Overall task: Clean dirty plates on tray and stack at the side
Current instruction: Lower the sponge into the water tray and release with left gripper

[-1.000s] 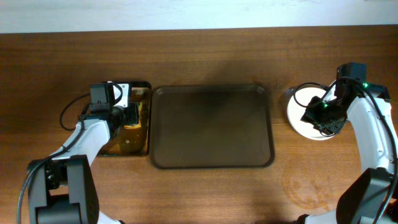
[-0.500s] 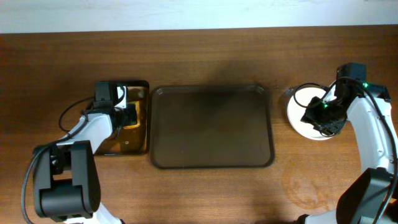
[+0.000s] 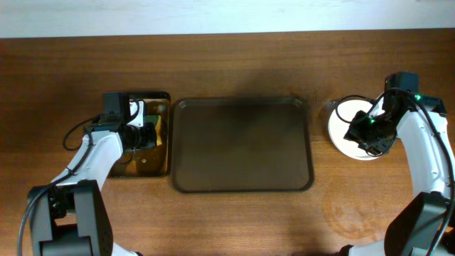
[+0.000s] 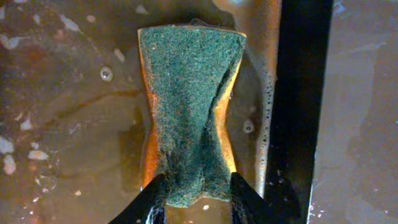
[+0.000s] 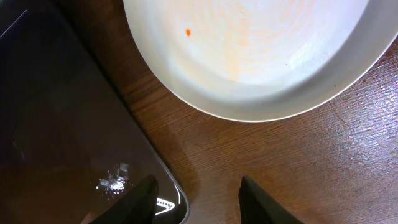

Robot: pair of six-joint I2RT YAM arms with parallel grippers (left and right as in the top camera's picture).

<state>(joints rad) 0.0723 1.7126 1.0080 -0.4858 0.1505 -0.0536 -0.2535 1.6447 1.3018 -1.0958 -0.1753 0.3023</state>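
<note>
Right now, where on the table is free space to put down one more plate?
The tray is bare throughout. The table is open in front of it and behind it. Crowded: left, where the left gripper pinches the sponge in the black tray; right, where the right gripper hangs open by the plate.

The table (image 3: 227, 64) is of dark brown wood, its grain running lengthwise; beyond its far edge lies a pale strip (image 3: 213, 18), evenly lit.
</note>
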